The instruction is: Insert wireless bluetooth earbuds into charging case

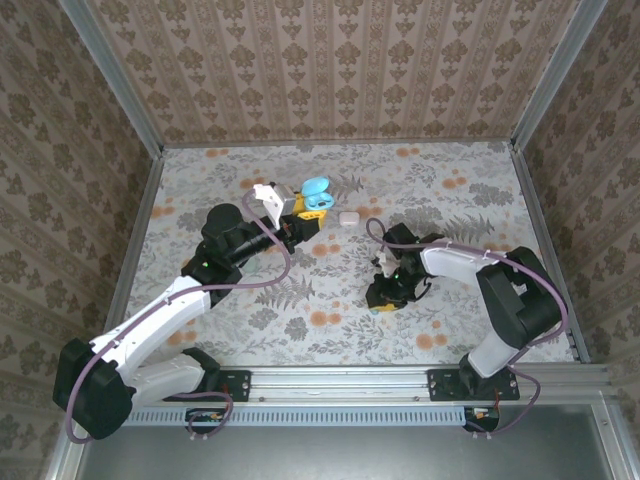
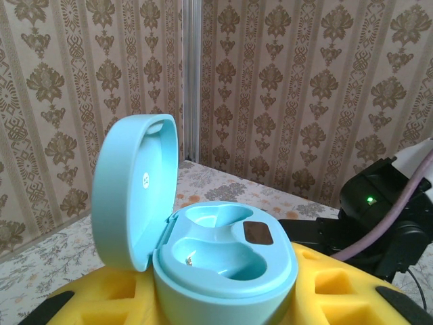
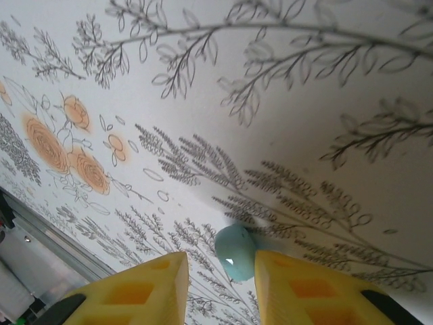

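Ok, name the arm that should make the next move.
Right. The right hand has an earbud between its fingers; the left hand is busy holding the open charging case.

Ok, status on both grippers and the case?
Left gripper shut on charging case, lid open. Right gripper low over table, earbud between its fingers, grip unconfirmed. Small white item on table near case.

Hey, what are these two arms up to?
The left pincer holds up an open teal charging case, lid flipped back, both wells seemingly empty. The right pincer is down at the flowered table, its yellow fingers either side of a small pale teal earbud; whether it is gripped is unclear.
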`<state>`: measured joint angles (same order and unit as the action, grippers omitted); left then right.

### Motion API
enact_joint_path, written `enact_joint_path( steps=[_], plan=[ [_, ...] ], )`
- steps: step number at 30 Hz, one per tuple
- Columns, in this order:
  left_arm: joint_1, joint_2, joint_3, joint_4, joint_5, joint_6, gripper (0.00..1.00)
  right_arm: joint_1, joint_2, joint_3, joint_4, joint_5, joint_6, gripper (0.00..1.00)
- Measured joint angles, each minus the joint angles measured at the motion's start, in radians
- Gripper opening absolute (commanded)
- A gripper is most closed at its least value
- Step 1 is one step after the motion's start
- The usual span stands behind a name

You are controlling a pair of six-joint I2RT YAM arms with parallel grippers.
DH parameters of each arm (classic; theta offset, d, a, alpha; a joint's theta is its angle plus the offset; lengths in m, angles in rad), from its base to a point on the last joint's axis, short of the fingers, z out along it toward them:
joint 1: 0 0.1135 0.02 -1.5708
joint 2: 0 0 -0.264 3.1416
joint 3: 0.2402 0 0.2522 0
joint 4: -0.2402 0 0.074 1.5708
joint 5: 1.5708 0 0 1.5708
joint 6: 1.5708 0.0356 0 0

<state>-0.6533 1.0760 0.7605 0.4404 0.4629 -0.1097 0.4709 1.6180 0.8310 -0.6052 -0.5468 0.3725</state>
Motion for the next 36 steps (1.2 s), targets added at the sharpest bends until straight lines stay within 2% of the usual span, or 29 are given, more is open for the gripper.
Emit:
enact_joint_path(
  steps=[10,23,36],
  plan=[
    [0.0,0.0,0.0,0.0,0.0,-0.002,0.27,0.019,-0.024,-0.008,-0.01,0.029,0.024,0.35],
    [0.0,-0.008,0.0,-0.011,-0.013,-0.002,0.27,0.061,-0.062,0.083,-0.102,0.179,0.035,0.36],
    [0.0,-0.013,0.0,-0.019,-0.02,-0.002,0.27,0.147,0.058,0.209,-0.217,0.291,0.013,0.36]
  ],
)
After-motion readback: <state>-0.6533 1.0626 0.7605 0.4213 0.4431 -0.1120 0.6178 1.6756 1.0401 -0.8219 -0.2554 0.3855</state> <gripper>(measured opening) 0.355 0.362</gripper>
